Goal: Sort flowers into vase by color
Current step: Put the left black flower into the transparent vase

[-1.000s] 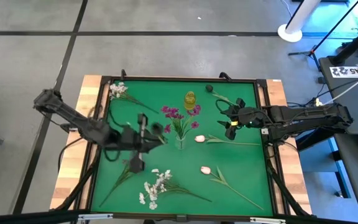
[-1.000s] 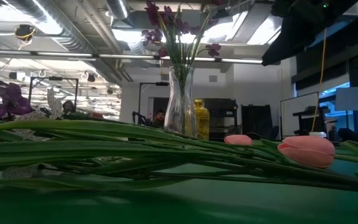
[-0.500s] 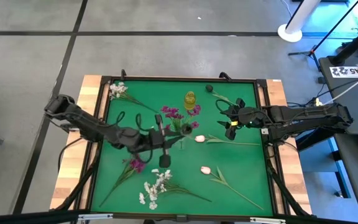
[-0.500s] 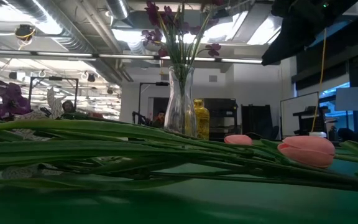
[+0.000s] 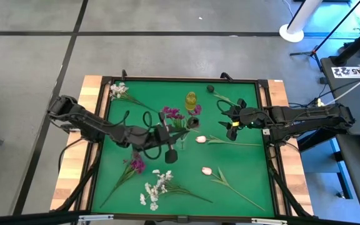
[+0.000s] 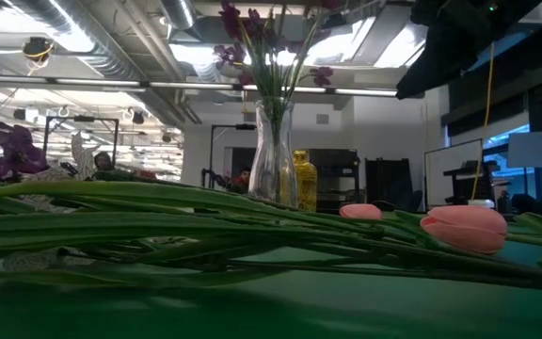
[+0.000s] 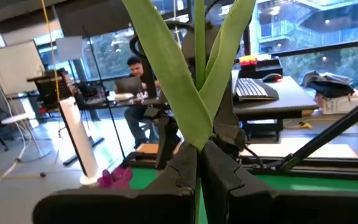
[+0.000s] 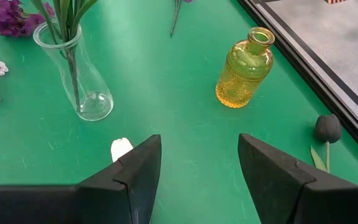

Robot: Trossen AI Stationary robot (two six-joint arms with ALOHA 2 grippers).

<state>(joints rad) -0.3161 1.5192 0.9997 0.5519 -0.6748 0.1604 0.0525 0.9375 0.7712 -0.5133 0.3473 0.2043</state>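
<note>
Our left fingers [image 7: 197, 168] are pinching a green stem [image 7: 199, 68], lowering it beside the clear vase [image 8: 73, 74], where purple blossoms [image 5: 172, 113] already stand. The right fingers [image 8: 197, 180] wait spread, with the yellow bottle [image 8: 244, 68] ahead of them. On the desk [image 5: 242, 187], white clusters [image 5: 155, 187], tulip buds [image 5: 207, 170] and the dark bloom [image 8: 327, 127] remain unsorted, we judge.

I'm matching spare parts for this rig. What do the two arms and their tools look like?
Both arms are dark, near-black, jointed segments with black cables looping alongside. The left tool has two dark, blocky moulded fingers. The right tool has broad, flat, matte black fingers with angled tips; from above, a small yellow-green spot shows near the right tool.
</note>
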